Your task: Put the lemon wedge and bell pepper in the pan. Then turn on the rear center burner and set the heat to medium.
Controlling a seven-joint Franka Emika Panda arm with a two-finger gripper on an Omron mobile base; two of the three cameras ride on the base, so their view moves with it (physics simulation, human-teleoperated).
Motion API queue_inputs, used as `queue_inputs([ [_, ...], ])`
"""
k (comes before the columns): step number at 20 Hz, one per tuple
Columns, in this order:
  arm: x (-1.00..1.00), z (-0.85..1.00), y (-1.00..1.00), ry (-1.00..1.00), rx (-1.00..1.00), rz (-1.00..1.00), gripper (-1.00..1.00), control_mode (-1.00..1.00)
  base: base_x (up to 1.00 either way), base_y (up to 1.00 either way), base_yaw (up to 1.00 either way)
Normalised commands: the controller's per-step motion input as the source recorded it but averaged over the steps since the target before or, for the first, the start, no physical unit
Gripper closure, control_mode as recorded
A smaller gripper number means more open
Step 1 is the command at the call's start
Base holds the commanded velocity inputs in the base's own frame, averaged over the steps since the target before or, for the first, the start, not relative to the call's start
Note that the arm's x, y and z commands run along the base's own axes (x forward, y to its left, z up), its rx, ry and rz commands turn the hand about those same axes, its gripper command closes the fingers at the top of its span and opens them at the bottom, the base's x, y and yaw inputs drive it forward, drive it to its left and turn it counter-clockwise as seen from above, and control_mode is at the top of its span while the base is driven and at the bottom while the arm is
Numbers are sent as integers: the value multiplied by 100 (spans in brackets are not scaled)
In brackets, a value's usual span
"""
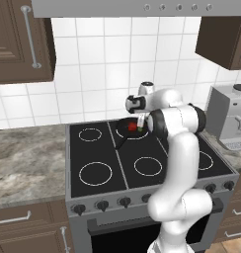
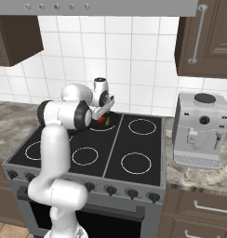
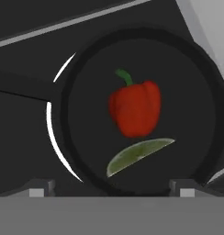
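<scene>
Hovering with its jaws spread wide and holding nothing, the claw (image 3: 112, 186) is looking down into the pan (image 3: 81, 151), where the bell pepper (image 3: 136, 109) and lemon wedge (image 3: 137, 155) are lying just beside each other on the cooktop (image 1: 100, 153).

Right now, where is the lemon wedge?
In the hand view the lemon wedge lies inside the pan, just beside the bell pepper, on its side nearer the open gripper.

Black glass cooktop (image 1: 100, 158) with pan (image 3: 81, 137) on rear center burner (image 3: 52, 133)
</scene>
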Motion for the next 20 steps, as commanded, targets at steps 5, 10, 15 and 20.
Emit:
queue_inputs([
  [5, -35, 66, -30, 0, 10, 0, -100, -100, 0, 0, 0],
  [10, -41, 53, -23, 0, 7, 0, -100, -100, 0, 0, 0],
  [15, -46, 32, -19, 0, 4, -6, -100, -100, 0, 0, 0],
  [20, -59, 2, -12, 0, 2, -15, -100, -100, 0, 0, 0],
])
